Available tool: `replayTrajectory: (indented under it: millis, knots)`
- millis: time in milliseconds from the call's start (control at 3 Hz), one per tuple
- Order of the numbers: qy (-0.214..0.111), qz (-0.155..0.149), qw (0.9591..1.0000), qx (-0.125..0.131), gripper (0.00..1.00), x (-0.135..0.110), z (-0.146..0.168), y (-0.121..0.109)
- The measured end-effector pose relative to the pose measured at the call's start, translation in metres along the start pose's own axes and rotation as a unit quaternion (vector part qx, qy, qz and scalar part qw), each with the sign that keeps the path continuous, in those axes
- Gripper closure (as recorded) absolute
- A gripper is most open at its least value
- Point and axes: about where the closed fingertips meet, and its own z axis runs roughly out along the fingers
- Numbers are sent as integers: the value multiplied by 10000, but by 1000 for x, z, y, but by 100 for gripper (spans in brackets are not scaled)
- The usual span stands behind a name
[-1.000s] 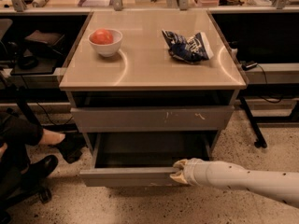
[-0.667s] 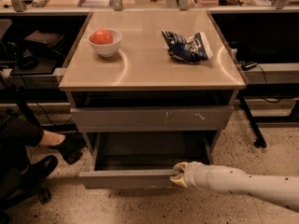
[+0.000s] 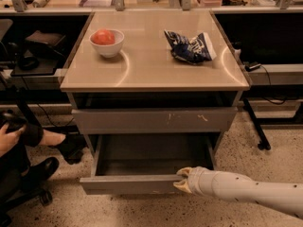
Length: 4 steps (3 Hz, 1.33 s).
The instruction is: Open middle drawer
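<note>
The middle drawer (image 3: 128,184) is pulled well out of the grey cabinet, and its smooth grey inside (image 3: 151,155) shows empty. Its plain front panel faces the floor side of the view. My gripper (image 3: 182,179) comes in from the lower right on a white arm (image 3: 246,193). It sits at the right end of the front panel's top edge, with its yellowish fingertips (image 3: 183,172) closed over that edge. Above it is the taller grey front with pale scratch marks (image 3: 151,121).
On the cabinet top (image 3: 151,65) stand a white bowl with a red fruit (image 3: 107,41) and a crumpled blue chip bag (image 3: 190,46). A seated person's hand and shoes (image 3: 28,141) are at the left. Dark desks with cables flank the cabinet, and a table leg (image 3: 255,126) stands at the right.
The middle drawer has slid a little further out toward the camera, and my gripper has moved with it, still on the front panel's edge.
</note>
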Motion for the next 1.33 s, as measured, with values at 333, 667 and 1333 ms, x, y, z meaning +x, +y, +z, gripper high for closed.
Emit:
replayTrajectory:
  millis: [333,667,1333]
  knots:
    - [20,-5,10000,38,100,2,0,1]
    - [44,-105,9999,122,100,6,-6,2]
    - [-84,-355,9991,213,100,12,-18,27]
